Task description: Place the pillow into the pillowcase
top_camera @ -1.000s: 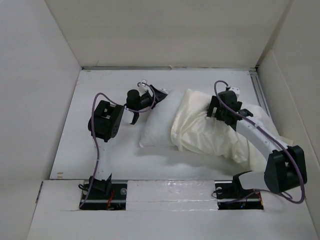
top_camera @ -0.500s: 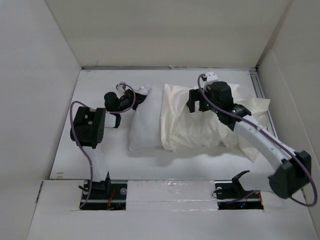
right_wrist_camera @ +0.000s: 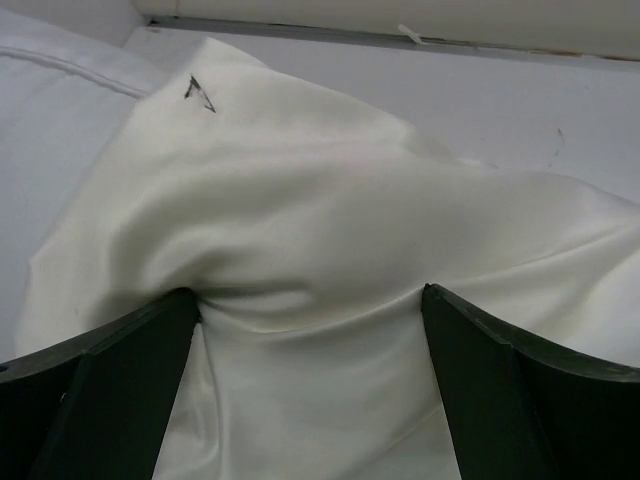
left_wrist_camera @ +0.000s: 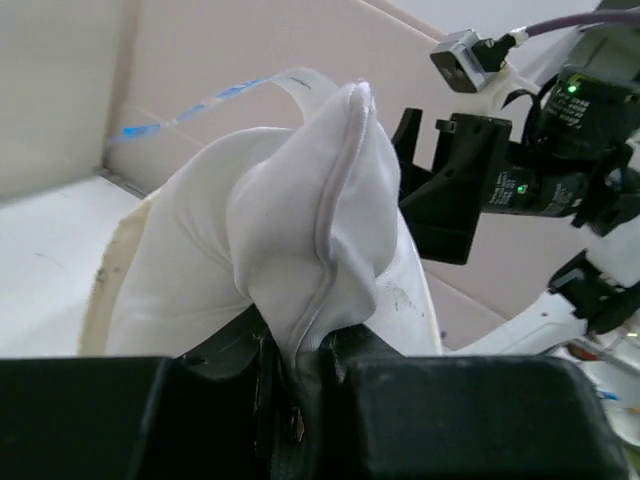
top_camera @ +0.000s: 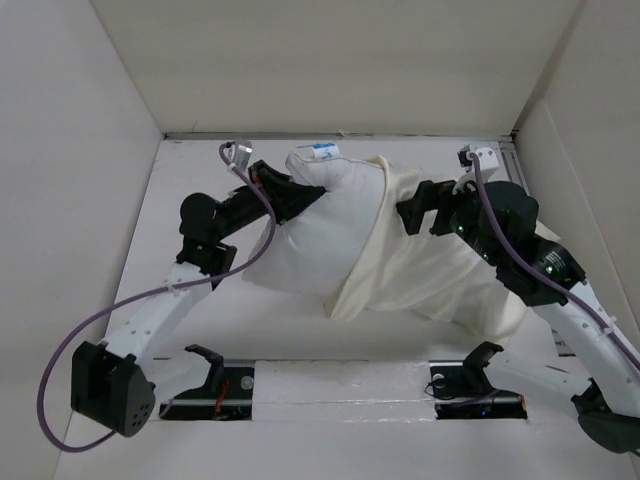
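Left jaws pinch one pillow (left_wrist_camera: 310,220) corner, raised to feed it in; right jaws stand wide astride the pillowcase (right_wrist_camera: 330,230). Probably they are about to grip it.

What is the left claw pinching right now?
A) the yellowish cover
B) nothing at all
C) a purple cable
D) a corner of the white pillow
D: the left gripper is shut on a seamed corner of the white pillow.

Bright, even light; soft shadows.
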`<state>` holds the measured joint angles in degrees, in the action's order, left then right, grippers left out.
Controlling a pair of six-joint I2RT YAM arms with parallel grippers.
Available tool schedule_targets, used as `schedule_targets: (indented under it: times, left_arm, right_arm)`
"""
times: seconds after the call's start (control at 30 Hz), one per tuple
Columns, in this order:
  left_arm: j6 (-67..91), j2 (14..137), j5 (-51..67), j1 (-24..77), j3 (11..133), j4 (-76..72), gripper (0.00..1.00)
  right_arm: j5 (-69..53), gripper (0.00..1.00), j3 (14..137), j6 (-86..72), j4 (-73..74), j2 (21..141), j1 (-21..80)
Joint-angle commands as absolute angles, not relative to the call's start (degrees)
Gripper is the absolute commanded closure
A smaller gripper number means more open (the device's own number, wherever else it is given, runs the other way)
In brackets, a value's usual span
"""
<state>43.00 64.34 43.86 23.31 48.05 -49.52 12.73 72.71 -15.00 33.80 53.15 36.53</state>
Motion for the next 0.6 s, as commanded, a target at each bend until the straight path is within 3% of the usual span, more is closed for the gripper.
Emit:
schedule_targets:
  times: [0.0,0.43,0.5,0.57]
  left_arm:
    - [30.8,61.7,38.6,23.3,44.8,-43.6,1.00]
    - [23.9,64.2,32.8,32.4,41.1,-43.6,1.00]
    - [23.4,64.8,33.3,33.0,41.1,-43.6,1.00]
    - [23.4,64.8,33.3,33.5,41.1,-43.6,1.00]
  right_arm:
    - [17.7,0.00,76.0,-19.2,35.9,54.0,39.8]
    - [27.9,0.00,86.4,-23.3,42.0,60.6,48.8]
    - [28.5,0.05,88.1,-22.0,43.8,65.3,47.8]
    - [28.5,0.16,89.6,-20.9,43.2,67.8,46.9]
